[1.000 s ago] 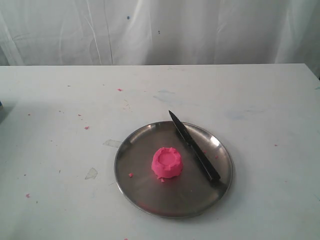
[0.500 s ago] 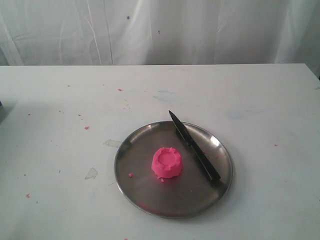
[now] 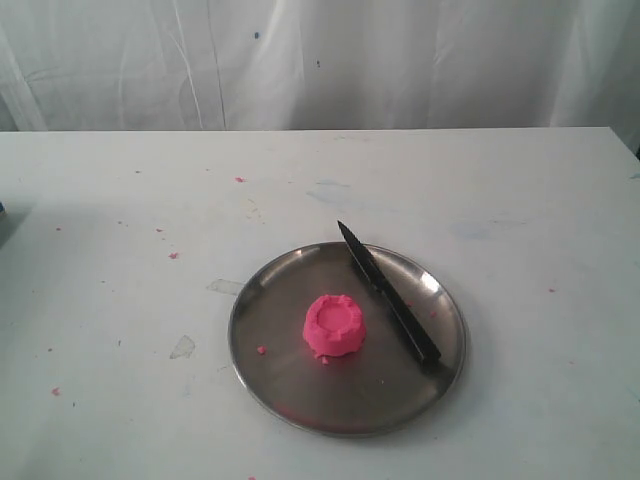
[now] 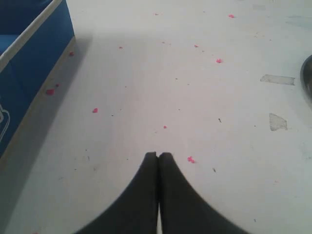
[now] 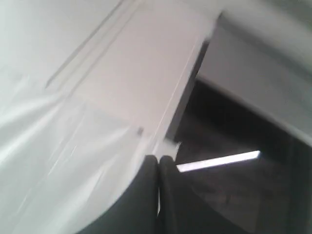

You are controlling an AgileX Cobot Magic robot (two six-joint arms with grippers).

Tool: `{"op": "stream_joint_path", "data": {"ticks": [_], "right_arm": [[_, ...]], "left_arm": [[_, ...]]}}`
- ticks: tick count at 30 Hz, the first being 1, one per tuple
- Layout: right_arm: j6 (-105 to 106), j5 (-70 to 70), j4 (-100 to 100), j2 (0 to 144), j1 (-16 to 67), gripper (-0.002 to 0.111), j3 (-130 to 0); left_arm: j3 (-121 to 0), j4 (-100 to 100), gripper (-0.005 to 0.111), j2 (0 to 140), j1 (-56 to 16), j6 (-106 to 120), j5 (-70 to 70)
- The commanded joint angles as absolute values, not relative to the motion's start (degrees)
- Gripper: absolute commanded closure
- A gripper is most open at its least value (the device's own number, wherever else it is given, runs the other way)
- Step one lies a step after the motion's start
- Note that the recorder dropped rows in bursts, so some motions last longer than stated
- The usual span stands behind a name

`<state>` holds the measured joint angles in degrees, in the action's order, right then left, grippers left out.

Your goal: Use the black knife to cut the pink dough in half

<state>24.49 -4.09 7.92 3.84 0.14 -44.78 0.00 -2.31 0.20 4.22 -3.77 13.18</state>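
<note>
Pink dough (image 3: 334,326), a single round puck with a dimpled, raised-rim top, sits uncut near the middle of a round steel plate (image 3: 290,390). Black knife (image 3: 388,293) lies flat on the same plate, just beside the dough on its right and not touching it; the pointed tip reaches over the far rim of the plate, and the handle end rests close to the rim at the right. The plate stands on a white worktop (image 3: 120,280), toward the near edge and slightly right of centre. Small pink crumbs (image 3: 173,255) are scattered over the worktop's left half, and one crumb lies on the plate to the left of the dough. White cloth (image 3: 320,60) hangs behind the far edge. Neither arm appears in the exterior view. Left gripper (image 4: 158,157) has its dark jaws pressed together, empty, above bare worktop dotted with crumbs; a blue box (image 4: 29,63) stands to one side of it. Right gripper (image 5: 158,158) likewise has its jaws together, holding nothing, and points away from the worktop toward white cloth and a dark background.
</note>
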Motion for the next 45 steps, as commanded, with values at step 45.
{"op": "stream_joint_path", "data": {"ticks": [45], "right_arm": [[21.4,38.1,-24.0,100.9,18.3,0.108,-63.9]], "left_arm": [[0.0,-2.6,0.107,0.0,4.3,-3.5,13.3]]}}
